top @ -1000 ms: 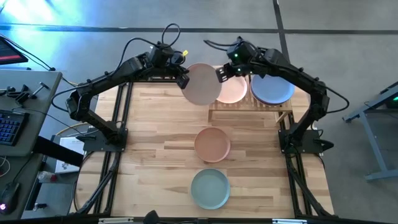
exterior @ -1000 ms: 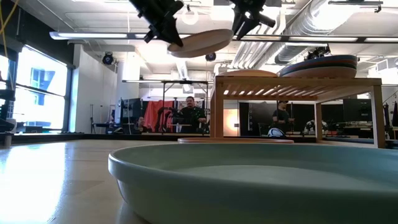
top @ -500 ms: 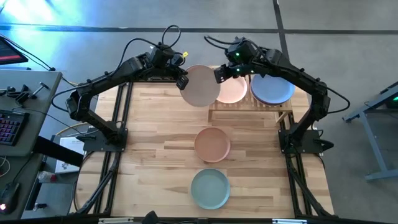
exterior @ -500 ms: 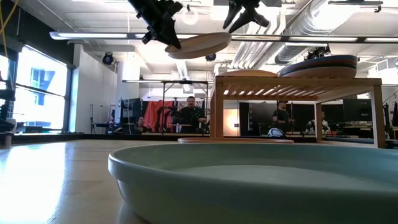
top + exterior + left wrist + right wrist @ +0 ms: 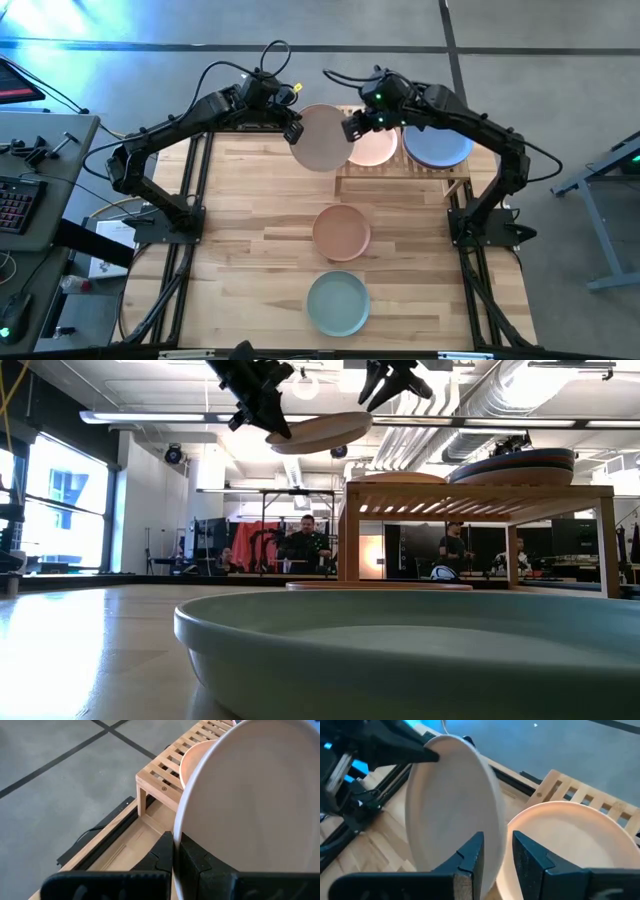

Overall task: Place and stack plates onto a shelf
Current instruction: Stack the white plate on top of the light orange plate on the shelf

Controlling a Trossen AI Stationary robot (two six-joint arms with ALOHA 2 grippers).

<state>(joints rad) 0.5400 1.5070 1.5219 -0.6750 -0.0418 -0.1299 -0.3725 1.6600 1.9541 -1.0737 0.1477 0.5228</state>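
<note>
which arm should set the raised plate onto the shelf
Right, probably. The left tool is shut on the raised plate, holding it beside the shelf. The right tool is open at the plate's far edge, gripping nothing.

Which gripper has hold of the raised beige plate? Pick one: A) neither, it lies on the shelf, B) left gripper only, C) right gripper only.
B: the left gripper is clamped on the rim of the beige plate, which hangs in the air beside the shelf; the right gripper stands open at the opposite edge.
</note>
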